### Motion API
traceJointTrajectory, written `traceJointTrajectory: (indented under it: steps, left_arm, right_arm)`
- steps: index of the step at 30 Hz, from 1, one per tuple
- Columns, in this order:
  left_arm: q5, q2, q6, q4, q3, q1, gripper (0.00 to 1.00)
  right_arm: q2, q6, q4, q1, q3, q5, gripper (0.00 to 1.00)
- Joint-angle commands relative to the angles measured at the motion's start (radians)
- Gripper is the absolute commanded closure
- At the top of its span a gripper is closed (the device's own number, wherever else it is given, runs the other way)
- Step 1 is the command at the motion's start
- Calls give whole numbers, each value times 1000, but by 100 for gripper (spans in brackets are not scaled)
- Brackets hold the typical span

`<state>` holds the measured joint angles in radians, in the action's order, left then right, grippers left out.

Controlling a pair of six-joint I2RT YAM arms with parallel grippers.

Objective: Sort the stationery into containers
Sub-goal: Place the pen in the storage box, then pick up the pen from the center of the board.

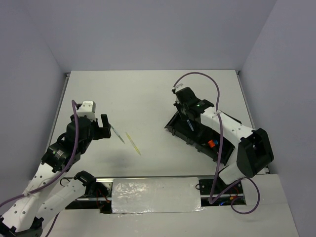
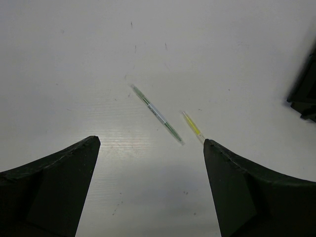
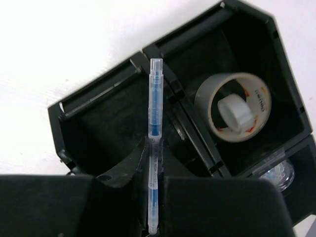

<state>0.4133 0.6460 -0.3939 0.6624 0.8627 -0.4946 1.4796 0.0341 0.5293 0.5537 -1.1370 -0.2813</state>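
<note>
My right gripper (image 3: pixel 156 150) is shut on a thin blue pen (image 3: pixel 155 98), held above the black organizer tray (image 3: pixel 94 128). The pen's tip points into a left compartment. In the top view this gripper (image 1: pixel 189 121) hovers over the tray's far left end (image 1: pixel 173 124). A green pen (image 2: pixel 157 114) and a yellow pen (image 2: pixel 192 126) lie side by side on the table. My left gripper (image 2: pixel 150 142) stands open just short of them, nothing between its fingers. From above, the green pen (image 1: pixel 117 134) and the yellow pen (image 1: pixel 133 143) lie right of the left gripper (image 1: pixel 105 127).
A tape roll (image 3: pixel 237 106) sits in the compartment to the right of the pen, and a clear roll (image 3: pixel 277 174) shows below it. An orange-capped item (image 1: pixel 211 143) lies in a nearer compartment. The tray's corner (image 2: pixel 303 94) shows at the right edge of the left wrist view.
</note>
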Motion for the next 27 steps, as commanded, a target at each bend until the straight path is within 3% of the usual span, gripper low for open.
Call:
traceJointTrajectory:
  steps: [1, 7, 13, 16, 17, 19, 23, 27]
  left_arm:
    - [-10, 0, 17, -46, -2, -2, 1]
    - [-4, 1, 15, -44, -2, -2, 1]
    - [4, 0, 13, -41, -2, -2, 1]
    - [44, 9, 0, -30, 2, -2, 1]
    - [64, 12, -6, -14, 5, -1, 1]
    - [134, 21, -34, 9, 21, 1, 1]
    - [232, -8, -88, 55, 32, -1, 1]
    - [252, -51, -95, 54, 25, 1, 1]
  right_arm:
    - [-1, -23, 20, 3, 14, -18, 89]
    - [-18, -33, 32, 3, 11, -4, 52]
    - [-70, -83, 57, 9, -18, 63, 44]
    - [-94, -129, 2, 69, -20, 190, 40]
    - [-96, -147, -44, 142, -21, 206, 37]
    - [-58, -207, -102, 217, -47, 215, 19]
    - [105, -309, -134, 377, -147, 188, 16]
    - [350, -352, -71, 460, -352, 117, 20]
